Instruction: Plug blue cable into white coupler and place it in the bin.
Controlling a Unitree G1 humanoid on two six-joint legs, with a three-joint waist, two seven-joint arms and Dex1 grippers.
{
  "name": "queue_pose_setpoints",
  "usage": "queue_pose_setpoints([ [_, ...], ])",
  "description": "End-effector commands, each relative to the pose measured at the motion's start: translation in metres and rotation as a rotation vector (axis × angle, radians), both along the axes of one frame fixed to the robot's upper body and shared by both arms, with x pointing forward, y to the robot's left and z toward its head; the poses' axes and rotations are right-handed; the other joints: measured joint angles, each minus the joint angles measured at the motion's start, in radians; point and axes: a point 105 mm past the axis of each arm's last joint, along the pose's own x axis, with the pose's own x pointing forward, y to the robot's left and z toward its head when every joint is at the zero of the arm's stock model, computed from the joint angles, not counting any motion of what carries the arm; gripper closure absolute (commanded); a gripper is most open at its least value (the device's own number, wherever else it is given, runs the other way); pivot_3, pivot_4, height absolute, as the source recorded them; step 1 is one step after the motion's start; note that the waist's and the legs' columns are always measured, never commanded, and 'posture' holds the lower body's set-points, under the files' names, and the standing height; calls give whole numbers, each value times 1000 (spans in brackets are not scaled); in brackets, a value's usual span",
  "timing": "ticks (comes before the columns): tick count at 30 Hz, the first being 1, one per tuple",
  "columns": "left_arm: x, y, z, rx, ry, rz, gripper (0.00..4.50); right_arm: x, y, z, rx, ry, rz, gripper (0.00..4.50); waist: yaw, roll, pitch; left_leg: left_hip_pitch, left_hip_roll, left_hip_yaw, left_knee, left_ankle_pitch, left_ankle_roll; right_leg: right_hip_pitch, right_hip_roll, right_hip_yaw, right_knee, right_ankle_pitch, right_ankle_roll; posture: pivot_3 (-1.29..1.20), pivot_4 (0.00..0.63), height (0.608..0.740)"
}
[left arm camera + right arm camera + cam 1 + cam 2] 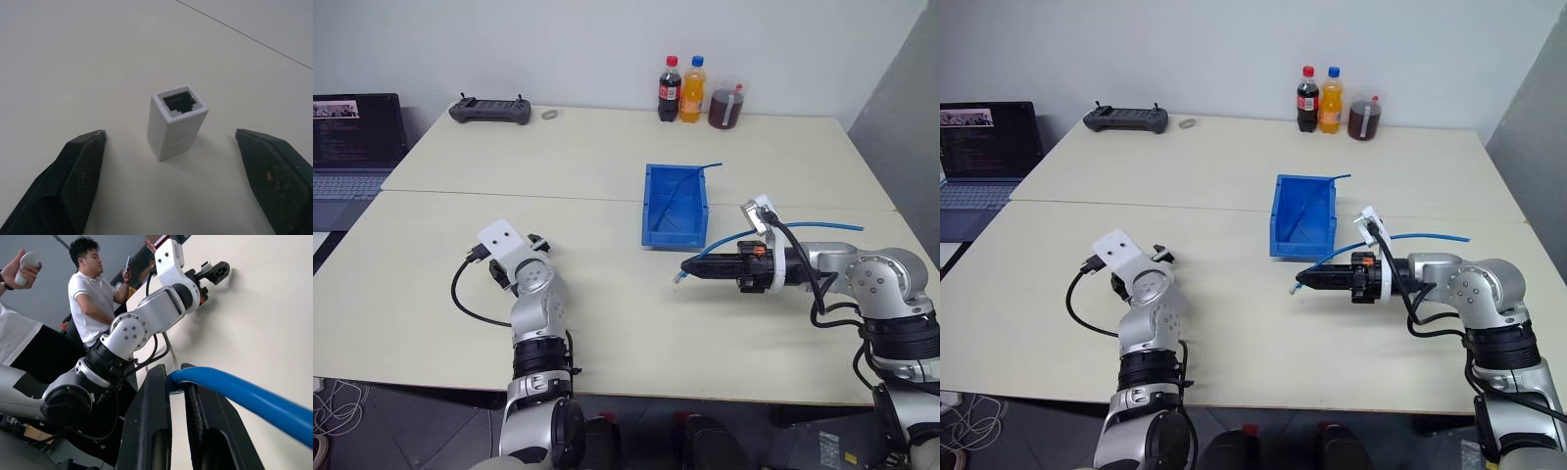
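Left hand (171, 147) has its black fingers (73, 181) spread wide either side of the tiny white boxy plastic coupler (176, 122), standing upright on the beige worktop (607, 323) near its middle seam, socket up, untouched. Right hand (690, 269) is clamped on the thin sky-blue network cable (234, 389) near mid-worktop, just in front of the bright blue plastic bin (675, 206).

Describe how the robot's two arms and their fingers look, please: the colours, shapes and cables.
Both arms are silver-grey metal with rounded joints and black ribbed collars between the segments. A white boxy camera mount sits at each wrist, with a black cable looping from it along the arm. The left gripper and right gripper each have two black, tapered fingers with finely textured inner faces.
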Motion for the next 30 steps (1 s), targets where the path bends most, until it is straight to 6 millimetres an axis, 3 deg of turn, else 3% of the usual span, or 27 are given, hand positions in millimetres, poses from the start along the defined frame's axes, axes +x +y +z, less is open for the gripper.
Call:
queue_pose_setpoints([
  [1, 0, 9, -2, -44, -11, 50, 407, -1, -3, 13, 12, -56, -8, 4388, -1, 0, 0, 0, 0, 0, 0, 0, 0, 0, 0, 0, 0, 0, 0, 0, 150, 740],
  [6, 3, 8, 1, -50, -20, 54, 1205, 1, -4, 13, 13, -56, -20, 4388, 0, 0, 0, 0, 0, 0, 0, 0, 0, 0, 0, 0, 0, 0, 0, 0, 150, 740],
  [18, 0, 18, 3, -31, -13, 69, 3597, 1, -5, 9, 20, -50, -42, 4388, 2, 0, 0, 0, 0, 0, 0, 0, 0, 0, 0, 0, 0, 0, 0, 0, 150, 740],
  [22, -4, 24, 9, 33, -5, 37, 3699, 0, -4, 8, 22, -51, -46, 4388, 0, 0, 0, 0, 0, 0, 0, 0, 0, 0, 0, 0, 1, 0, 0, 0, 150, 740],
  [24, -4, 23, 15, 90, -11, -30, 3699, -1, -3, 8, 22, -54, -47, 4388, -3, 0, 0, 0, 0, 0, 0, 0, -1, 0, 0, 0, 1, 0, 0, 0, 150, 740],
  [27, -1, 4, 34, 252, -38, -366, 3699, -1, -3, 10, 18, -76, -54, 4388, -6, 0, 0, 0, 0, 0, 0, 1, -1, -1, 0, 0, 1, 0, 0, 0, 150, 740],
  [30, -11, -30, 43, 407, -42, -775, 3699, 1, -3, 16, 18, -109, -65, 4388, -6, 0, 0, 0, 1, 0, -1, 3, -6, -1, 0, 0, 1, 0, 0, 0, 150, 740],
])
